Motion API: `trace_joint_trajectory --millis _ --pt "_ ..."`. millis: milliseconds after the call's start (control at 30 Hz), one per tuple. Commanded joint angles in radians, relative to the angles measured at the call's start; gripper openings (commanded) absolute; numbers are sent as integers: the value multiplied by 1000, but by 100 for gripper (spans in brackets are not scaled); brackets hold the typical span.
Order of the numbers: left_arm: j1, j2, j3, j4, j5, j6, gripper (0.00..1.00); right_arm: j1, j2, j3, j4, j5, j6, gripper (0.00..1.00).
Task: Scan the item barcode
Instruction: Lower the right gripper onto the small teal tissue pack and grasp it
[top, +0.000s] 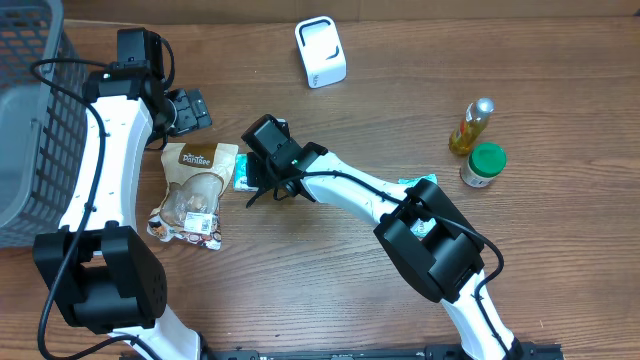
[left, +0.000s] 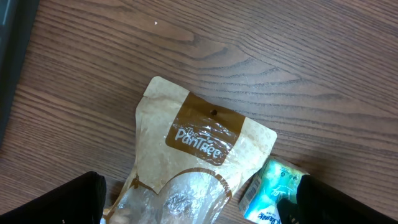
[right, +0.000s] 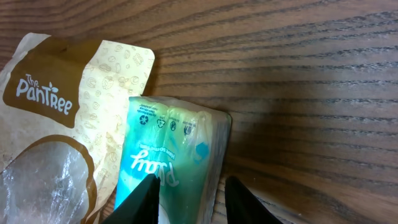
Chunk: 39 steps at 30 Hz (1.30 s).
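The item is a teal tissue pack (top: 242, 178) lying flat on the wooden table, its left edge against a brown PanTree snack bag (top: 195, 185). My right gripper (top: 258, 188) reaches down over the pack. In the right wrist view one finger (right: 148, 196) rests over the pack (right: 168, 143) and the other stands just off its right edge, so the right gripper (right: 189, 200) is narrowly open. My left gripper (left: 205, 208) hangs wide open above the bag (left: 199, 143). A barcode (left: 252, 196) shows on the pack's side. The white scanner (top: 320, 52) stands at the back.
A grey mesh basket (top: 30, 120) fills the far left. A yellow bottle (top: 472, 125) and a green-lidded jar (top: 484, 165) stand at the right. Another teal packet (top: 418, 182) peeks out beside the right arm.
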Motion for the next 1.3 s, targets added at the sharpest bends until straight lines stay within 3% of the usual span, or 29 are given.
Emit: trace_joint_trajectory --millis 0,367,567,767,933,1100,1267 --pt "-6 -10 8 0 -13 0 100 -1 -2 -5 6 19 3 31" --pt "-6 -10 8 0 -13 1 100 -1 36 -5 25 19 4 32" --pt "-6 -10 8 0 -13 1 99 -13 45 -5 24 10 7 26" --pt "-6 -10 8 0 -13 1 100 -16 45 -5 13 7 29 30" --pt "-6 -10 8 0 -13 1 100 -18 45 -5 -17 8 18 13" --pt "-6 -10 8 0 -13 0 100 -48 45 -5 -55 7 31 4" --pt "-6 -10 8 0 -13 0 100 -82 46 -5 -111 -5 85 4"
